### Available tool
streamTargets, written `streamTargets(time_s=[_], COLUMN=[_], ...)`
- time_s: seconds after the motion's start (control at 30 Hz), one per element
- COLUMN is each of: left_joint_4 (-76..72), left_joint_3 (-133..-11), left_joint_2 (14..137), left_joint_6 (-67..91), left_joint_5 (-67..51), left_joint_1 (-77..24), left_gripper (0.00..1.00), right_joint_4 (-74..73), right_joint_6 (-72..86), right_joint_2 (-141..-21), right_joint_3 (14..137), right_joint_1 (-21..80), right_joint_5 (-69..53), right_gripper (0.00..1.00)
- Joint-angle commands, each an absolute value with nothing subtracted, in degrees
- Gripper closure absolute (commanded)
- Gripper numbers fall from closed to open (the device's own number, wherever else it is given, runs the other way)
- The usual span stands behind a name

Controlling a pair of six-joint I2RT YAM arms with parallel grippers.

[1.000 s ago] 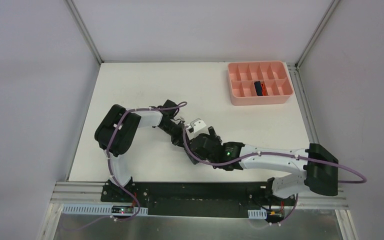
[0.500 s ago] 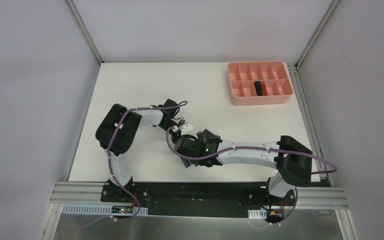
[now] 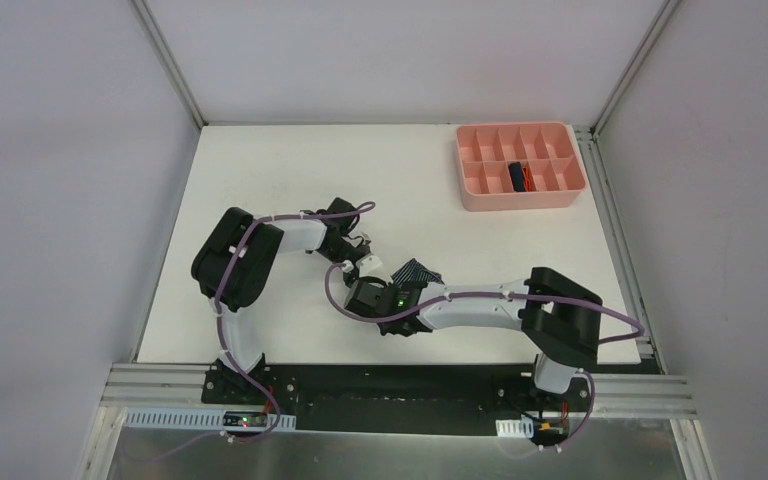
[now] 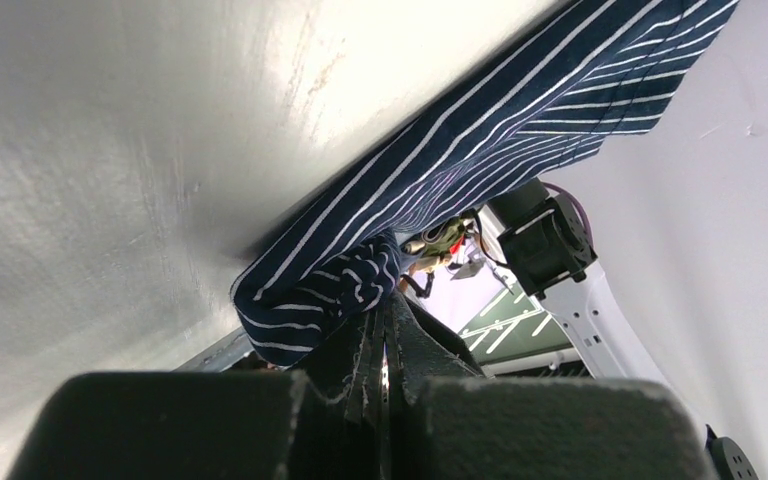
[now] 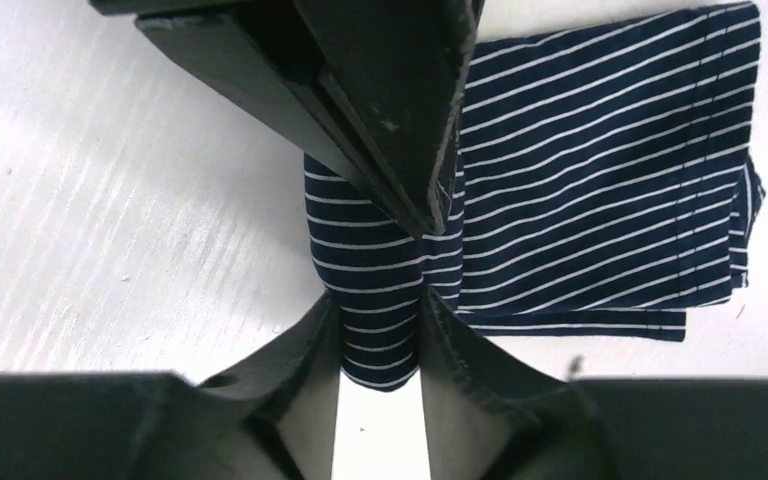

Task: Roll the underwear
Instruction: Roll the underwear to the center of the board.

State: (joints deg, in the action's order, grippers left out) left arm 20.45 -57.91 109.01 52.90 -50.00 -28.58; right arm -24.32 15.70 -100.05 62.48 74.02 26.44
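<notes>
The dark blue striped underwear (image 5: 600, 170) lies on the white table, with its near end rolled into a tight tube (image 5: 380, 270). My right gripper (image 5: 380, 330) has its jaws pressed on both sides of that tube. My left gripper (image 4: 385, 315) is shut, its fingers (image 5: 380, 100) pointing down into the top of the roll; the rolled end (image 4: 310, 290) bulges beside their tips. From above, only a corner of the striped cloth (image 3: 415, 271) shows behind the right wrist. The navy underwear with orange trim (image 3: 520, 176) sits rolled in a compartment of the pink tray.
The pink compartment tray (image 3: 520, 203) stands at the far right corner of the table. Both arms cross over the table's near middle, the right forearm (image 3: 480, 308) lying low along the front. Grey walls enclose the table on three sides.
My right arm has come down to the roll, and its jaws have gone from wide open to closed around the rolled end. The left gripper has stayed shut in place.
</notes>
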Motion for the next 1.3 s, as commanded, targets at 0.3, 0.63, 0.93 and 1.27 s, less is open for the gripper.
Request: streamTargets(time_s=[0.3,0.63,0.93,1.27], left_joint_4=[25.02,25.66,25.66,25.66], left_joint_3=[-55.09,-50.23,-47.65,-51.2], left_joint_2=[100.37,92.52,94.73,102.15], left_joint_6=[58.61,58.83,55.88,54.42], left_joint_5=[-47.44,-47.98,-48.25,-45.67], left_joint_1=[-26.12,-23.88,-26.1,-27.83], left_gripper=[0.75,0.38,0.26,0.44], right_joint_4=[-3.41,2.76,6.74,7.42], right_joint_6=[14.87,15.42,17.01,17.14], right_joint_2=[-85.33,-84.61,-87.9,-90.87], right_joint_3=[44.44,41.32,40.54,40.17], right_joint_1=[63.25,53.57,47.4,46.12], right_joint_5=[3.61,-23.16,-35.86,-37.79], right_gripper=[0.76,0.78,0.77,0.76])
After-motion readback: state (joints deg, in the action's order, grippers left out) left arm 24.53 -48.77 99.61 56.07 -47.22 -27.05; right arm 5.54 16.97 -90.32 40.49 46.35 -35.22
